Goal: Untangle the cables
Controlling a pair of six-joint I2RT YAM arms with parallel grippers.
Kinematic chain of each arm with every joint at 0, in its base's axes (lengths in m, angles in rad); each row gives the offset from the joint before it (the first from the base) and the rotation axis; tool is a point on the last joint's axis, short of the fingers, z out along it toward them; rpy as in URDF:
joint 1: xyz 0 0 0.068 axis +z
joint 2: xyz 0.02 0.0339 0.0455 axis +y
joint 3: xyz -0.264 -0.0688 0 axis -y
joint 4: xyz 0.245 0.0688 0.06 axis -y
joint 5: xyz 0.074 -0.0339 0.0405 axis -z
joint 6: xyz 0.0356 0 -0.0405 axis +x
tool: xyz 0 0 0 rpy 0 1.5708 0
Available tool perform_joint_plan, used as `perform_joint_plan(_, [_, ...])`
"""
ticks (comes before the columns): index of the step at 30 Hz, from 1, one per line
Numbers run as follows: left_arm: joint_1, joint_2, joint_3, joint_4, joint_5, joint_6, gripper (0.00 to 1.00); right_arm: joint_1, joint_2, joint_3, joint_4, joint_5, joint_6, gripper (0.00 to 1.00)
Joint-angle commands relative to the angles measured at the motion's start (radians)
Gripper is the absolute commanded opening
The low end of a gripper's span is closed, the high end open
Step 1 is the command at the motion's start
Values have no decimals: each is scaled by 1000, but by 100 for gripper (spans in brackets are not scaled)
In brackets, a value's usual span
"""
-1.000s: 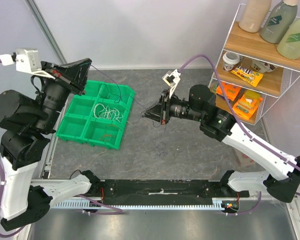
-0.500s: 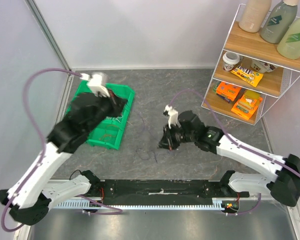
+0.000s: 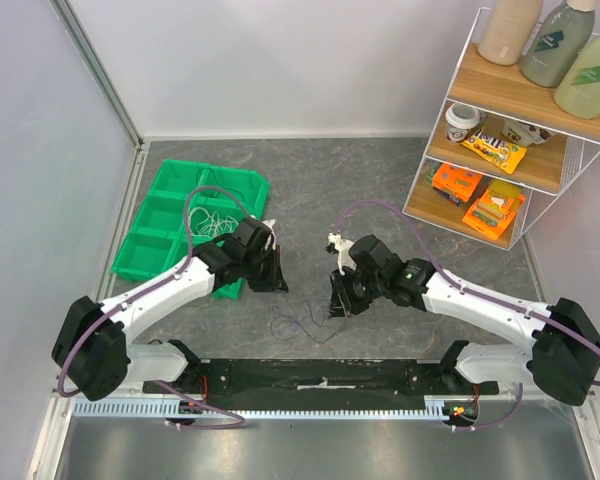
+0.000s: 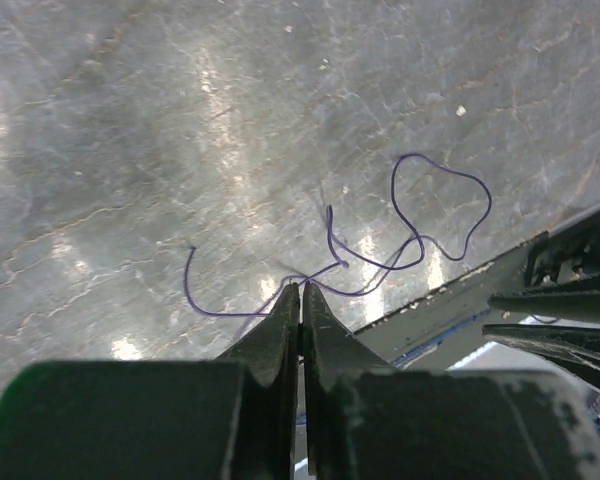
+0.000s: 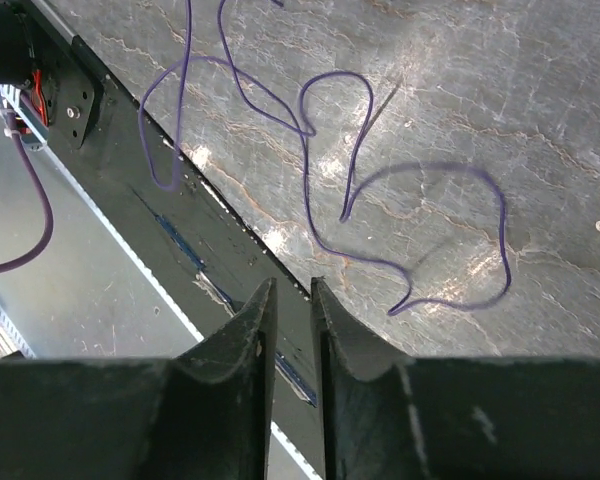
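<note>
Where purple cables (image 3: 298, 322) lie, grey table (image 3: 380, 180) gleams.

From the left wrist, the purple cable (image 4: 417, 238) reaches the tips of the left claw (image 4: 301, 292), which are pressed together. Whether a strand is pinched there cannot be told. From the right wrist the cable runs off the top edge, and its outer loop is blurred. From above it is too thin to count its crossings. Beyond the cable, the left arm (image 3: 170, 290) covers a corner of the green bin (image 3: 165, 215), whose white wires (image 3: 215, 218) are too fine to separate.
</note>
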Motion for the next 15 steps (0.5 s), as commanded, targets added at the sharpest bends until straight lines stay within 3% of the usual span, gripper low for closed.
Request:
perform_joint_plan(1, [-11,13,-13,98,90,-41,9,-7,-10,24,-18,20,-46,29])
perform_joint_plan(4, [-14,37,-8,102,102,-45,22,-20,-20,53,-43,43,-59,36])
perform_joint_plan(6, [-24,42,-5,119,116,-47,35,-30,-51,68,-57,63,-66,41])
perform_joint_plan(9, [-59,54,12,139,123,-44,76,-63,-99,76,-71,80,-80,43])
perform_joint_plan(10, [-76,64,19,133,119,-42,85,-79,-117,74,-77,83,-85,43])
perform_joint_plan(11, [-90,74,32,124,108,-44,91,-95,-134,73,-84,84,-89,43])
perform_joint_plan(15, [-168,128,82,32,13,-52,93,-170,-203,68,-104,86,-103,43])
